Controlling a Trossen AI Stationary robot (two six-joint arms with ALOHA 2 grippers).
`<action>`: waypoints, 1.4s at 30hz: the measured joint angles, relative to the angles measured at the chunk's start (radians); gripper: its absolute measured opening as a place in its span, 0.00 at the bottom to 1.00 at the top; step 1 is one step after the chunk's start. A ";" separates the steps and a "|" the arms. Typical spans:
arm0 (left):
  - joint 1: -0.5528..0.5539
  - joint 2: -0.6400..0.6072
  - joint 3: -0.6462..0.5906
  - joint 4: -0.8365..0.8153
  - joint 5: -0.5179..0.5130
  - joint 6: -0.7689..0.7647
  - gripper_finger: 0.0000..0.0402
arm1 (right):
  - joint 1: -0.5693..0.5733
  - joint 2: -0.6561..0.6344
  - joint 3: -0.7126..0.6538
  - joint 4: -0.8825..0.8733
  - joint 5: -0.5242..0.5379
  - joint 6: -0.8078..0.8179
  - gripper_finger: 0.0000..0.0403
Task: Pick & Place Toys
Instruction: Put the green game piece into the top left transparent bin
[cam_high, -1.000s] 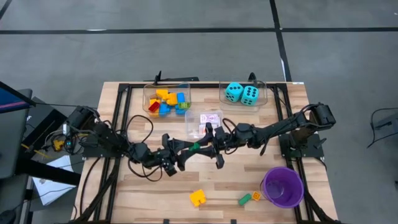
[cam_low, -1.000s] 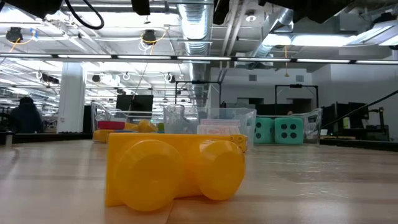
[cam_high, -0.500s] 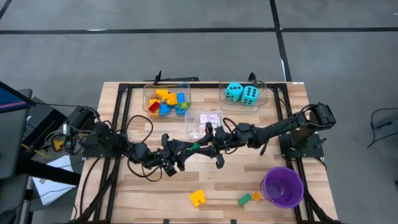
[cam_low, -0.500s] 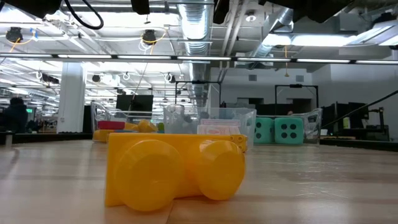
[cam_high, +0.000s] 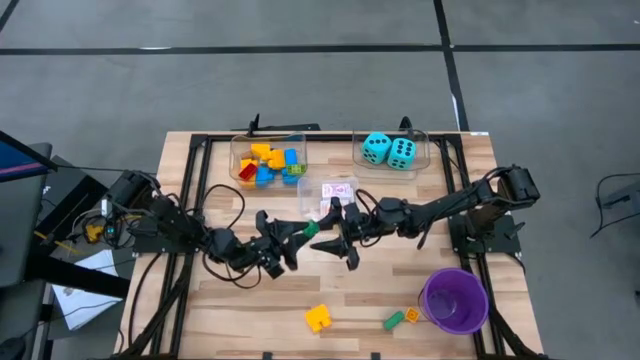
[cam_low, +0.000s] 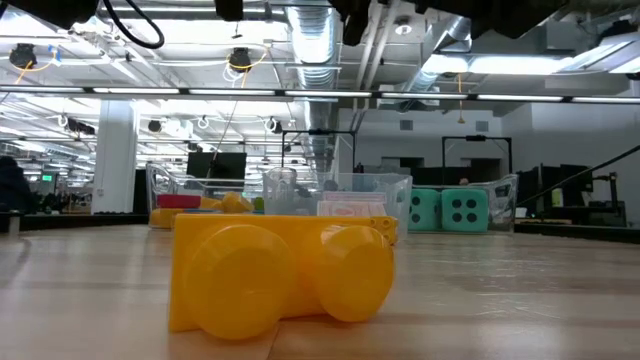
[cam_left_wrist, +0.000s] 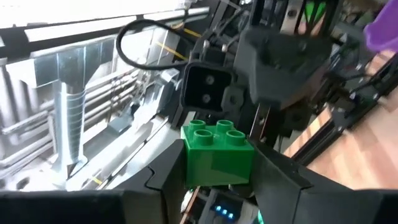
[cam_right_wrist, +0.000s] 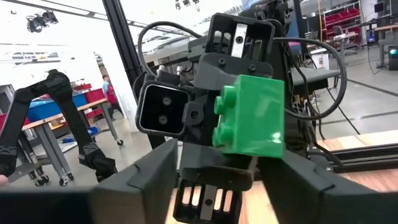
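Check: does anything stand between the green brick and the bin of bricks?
Nothing visible does. The green brick, held in the left gripper, has only bare table between it and the brick bin; the card bin sits off to the side.

Look past your right arm's own two dark fingers (cam_right_wrist: 143, 171) and you see a green brick (cam_right_wrist: 252, 116) square in front of you, studs turned sideways. The left pincer (cam_right_wrist: 217, 163) faces you from just behind it, and its dark fingers (cam_right_wrist: 214, 167) clamp the brick from below. Your own fingers stand apart on either side of the brick, clear of it. The left arm's wrist camera (cam_right_wrist: 163, 110) looks back at you beside a looping black cable (cam_right_wrist: 314, 56). Beyond, the room shows a wheeled bench (cam_right_wrist: 50, 134) and a strip of the table (cam_right_wrist: 354, 146).
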 joint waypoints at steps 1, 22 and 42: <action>0.000 0.000 0.000 0.000 -0.017 0.014 0.36 | -0.002 0.000 0.000 -0.004 0.000 0.000 0.55; 0.075 -0.390 -0.239 -0.017 -0.349 -0.138 0.36 | -0.026 -0.006 0.000 -0.102 -0.002 0.029 0.69; 0.846 -0.605 -0.354 -0.646 0.443 -0.988 0.36 | 0.018 -0.007 0.000 -0.186 -0.002 0.082 0.69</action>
